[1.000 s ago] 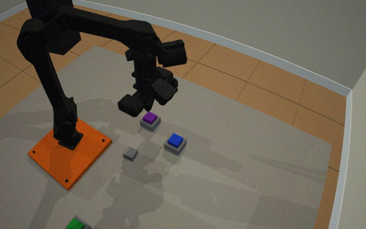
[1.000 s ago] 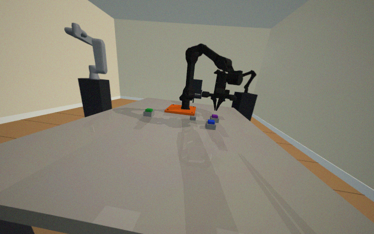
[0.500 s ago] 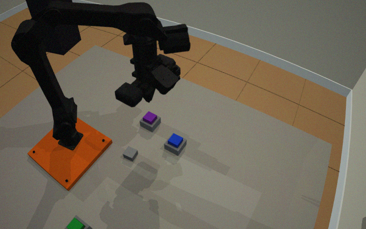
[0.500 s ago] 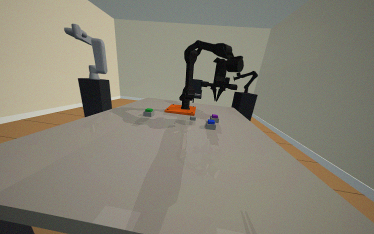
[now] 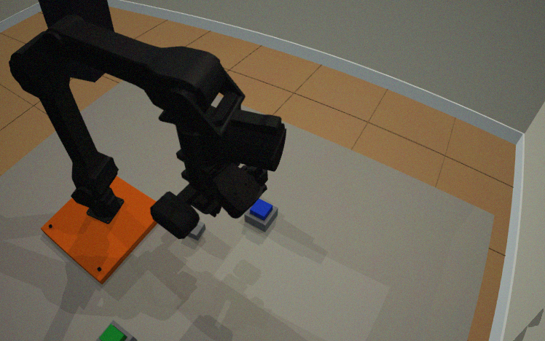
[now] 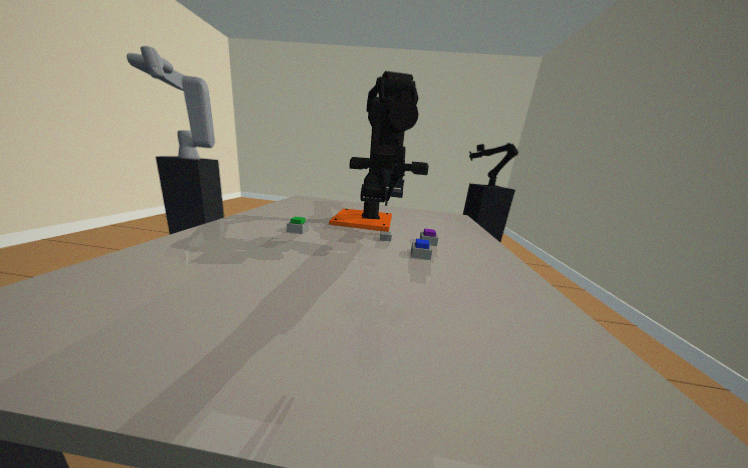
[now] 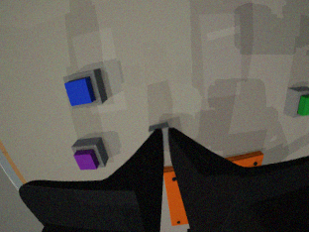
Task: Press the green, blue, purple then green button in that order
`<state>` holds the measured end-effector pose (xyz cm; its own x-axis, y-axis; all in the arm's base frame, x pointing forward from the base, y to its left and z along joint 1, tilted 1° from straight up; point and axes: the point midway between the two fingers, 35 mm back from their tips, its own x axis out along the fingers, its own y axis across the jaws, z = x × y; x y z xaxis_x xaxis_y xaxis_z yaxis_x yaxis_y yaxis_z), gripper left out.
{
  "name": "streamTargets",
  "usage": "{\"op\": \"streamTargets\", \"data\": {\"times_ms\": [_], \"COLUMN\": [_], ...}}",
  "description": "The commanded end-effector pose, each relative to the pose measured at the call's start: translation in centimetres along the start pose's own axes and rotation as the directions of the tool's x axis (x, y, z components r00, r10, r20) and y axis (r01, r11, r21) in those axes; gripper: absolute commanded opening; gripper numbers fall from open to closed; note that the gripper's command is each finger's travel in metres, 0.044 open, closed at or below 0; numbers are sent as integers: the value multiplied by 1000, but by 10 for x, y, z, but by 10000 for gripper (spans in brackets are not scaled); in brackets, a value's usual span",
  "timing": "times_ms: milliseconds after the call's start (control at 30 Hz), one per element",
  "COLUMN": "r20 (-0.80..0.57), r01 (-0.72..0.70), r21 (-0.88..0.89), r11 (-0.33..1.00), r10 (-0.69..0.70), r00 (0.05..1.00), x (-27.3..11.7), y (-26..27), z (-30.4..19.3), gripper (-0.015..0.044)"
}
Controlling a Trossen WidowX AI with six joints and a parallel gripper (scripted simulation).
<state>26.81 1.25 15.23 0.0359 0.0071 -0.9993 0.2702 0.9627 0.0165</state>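
1. My pincer hangs above the counter — tips together, nothing held.
2. Green button stands well apart, nothing shows it was my last press.
3. Earlier presses: caps can't tell.

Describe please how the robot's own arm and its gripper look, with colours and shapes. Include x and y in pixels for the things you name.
The arm (image 5: 176, 68) (image 6: 387, 143) is matte black, with chunky rounded joints and thick angular links. The gripper (image 5: 218, 215) (image 6: 386, 203) (image 7: 165, 134) is black too, with two wedge-shaped fingers narrowing to small tips. I can make out no cables, sleeve or markings on either.
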Motion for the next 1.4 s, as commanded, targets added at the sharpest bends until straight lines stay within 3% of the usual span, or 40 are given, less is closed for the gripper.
{"op": "streamTargets", "data": {"times_ms": [0, 300, 633, 867, 1067, 1367], "r20": [-3, 5, 3, 2, 2, 2], "r01": [5, 23, 45, 46, 46, 46], "r21": [-13, -43, -73, -75, -75, -75], "r11": [1000, 999, 996, 996, 996, 996], "r10": [-5, -23, -45, -46, -46, -46], "r00": [1000, 1000, 999, 999, 999, 999], "x": [0, -3, -8, -6, 52, 58], "y": [-47, -149, -249, -257, -259, -260], "z": [14, 17, -21, -25, -25, -25], "gripper": [20, 20, 20, 20, 20, 20]}}
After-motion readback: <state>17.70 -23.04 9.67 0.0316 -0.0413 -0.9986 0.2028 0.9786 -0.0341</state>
